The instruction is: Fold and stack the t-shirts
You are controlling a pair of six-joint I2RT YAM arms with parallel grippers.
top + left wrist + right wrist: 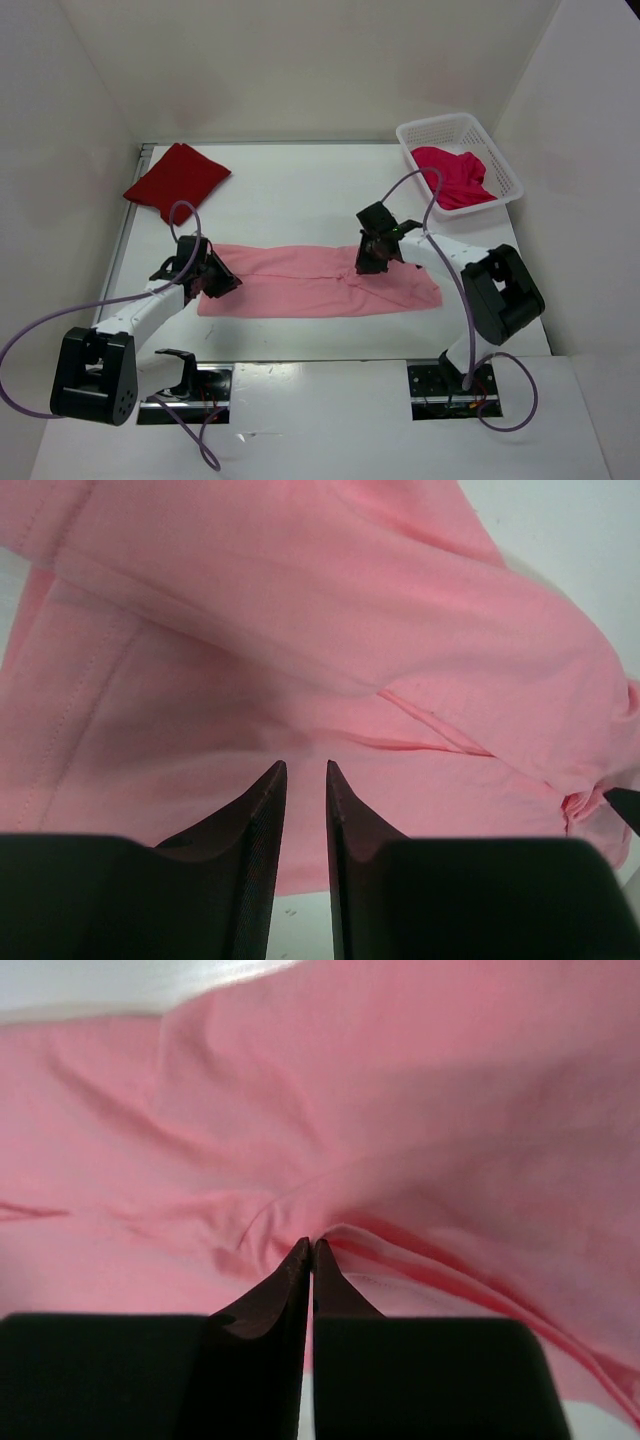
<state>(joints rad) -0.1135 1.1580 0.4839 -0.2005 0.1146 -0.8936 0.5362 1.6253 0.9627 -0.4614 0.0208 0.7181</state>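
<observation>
A light pink t-shirt (300, 280) lies as a long flat strip across the middle of the table. At its left end, my left gripper (218, 283) has its jaws narrowly apart with pink cloth (300, 610) lying flat beneath them. My right gripper (365, 265) is shut on a puckered fold of the same shirt (400, 1110) near its middle, with the tips (311, 1242) pinched together. A dark red t-shirt (176, 180) sits folded at the back left. The magenta t-shirt (455, 175) lies crumpled in the basket.
A white lattice basket (430, 128) stands at the back right corner. White walls close in the table on the left, back and right. Purple cables loop from both arms over the table.
</observation>
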